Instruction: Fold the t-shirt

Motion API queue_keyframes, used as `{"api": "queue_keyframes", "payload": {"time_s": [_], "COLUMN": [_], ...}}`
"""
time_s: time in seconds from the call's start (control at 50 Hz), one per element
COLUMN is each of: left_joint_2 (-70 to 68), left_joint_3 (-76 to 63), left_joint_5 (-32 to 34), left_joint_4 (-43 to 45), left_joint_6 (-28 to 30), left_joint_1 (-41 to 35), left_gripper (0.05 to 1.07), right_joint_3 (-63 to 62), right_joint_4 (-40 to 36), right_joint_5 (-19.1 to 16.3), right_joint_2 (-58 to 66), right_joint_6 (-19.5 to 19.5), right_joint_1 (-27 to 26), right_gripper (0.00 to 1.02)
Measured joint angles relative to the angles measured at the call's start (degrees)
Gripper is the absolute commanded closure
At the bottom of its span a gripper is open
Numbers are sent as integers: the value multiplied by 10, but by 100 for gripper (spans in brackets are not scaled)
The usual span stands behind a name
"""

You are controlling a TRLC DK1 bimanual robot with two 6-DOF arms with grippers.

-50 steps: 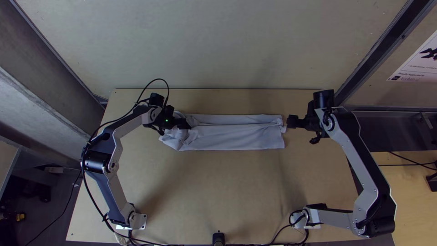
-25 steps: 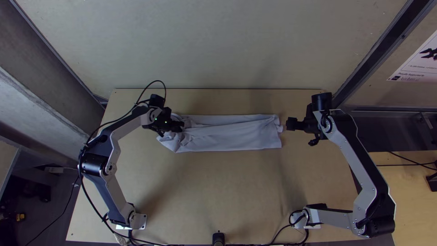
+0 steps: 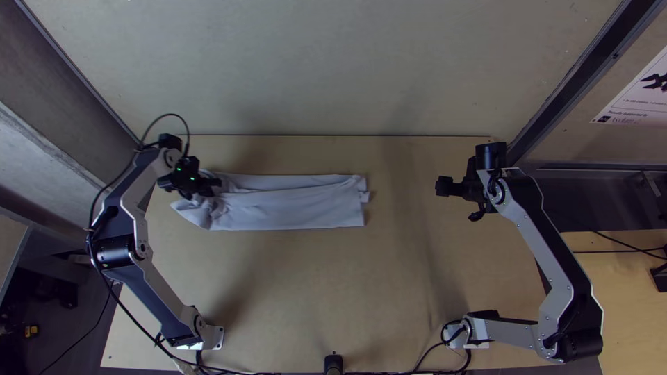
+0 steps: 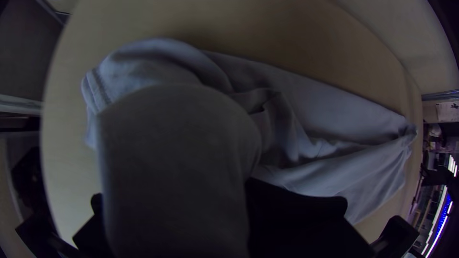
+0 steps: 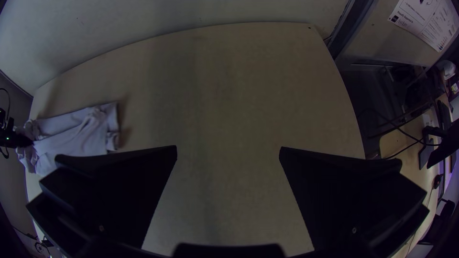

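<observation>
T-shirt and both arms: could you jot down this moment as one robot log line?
T-shirt: long strip on table | left gripper: closed on its bunched end | right gripper: open, apart from the cloth

The pale t-shirt (image 3: pixel 285 205) lies folded into a long, wrinkled strip.

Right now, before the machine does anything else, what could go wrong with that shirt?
The t-shirt is bunched where the left gripper pinches it, so a fold made from there could come out crooked or wrinkled. That end also lies near the left edge of the table, and a further pull that way might drag cloth over it. The right gripper is open and well away from the other end, so that end could swing or slide.
</observation>
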Motion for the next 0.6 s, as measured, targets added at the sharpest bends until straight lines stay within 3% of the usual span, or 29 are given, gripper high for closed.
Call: {"api": "queue_keyframes", "payload": {"time_s": [0.28, 0.44, 0.6], "left_joint_2": [-1, -14, -37], "left_joint_3": [65, 65, 89], "left_joint_5": [-127, -206, -244], "left_joint_4": [-18, -33, -91], "left_joint_6": [98, 130, 134], "left_joint_1": [44, 8, -59], "left_gripper": [105, 105, 105], "right_joint_3": [-11, -21, -28], "right_joint_4": [1, 3, 3], "right_joint_5": [0, 0, 0], "right_joint_2": [0, -1, -11], "right_joint_6": [0, 0, 2], "right_joint_1": [-19, -20, -20], "right_gripper": [4, 4, 4]}}
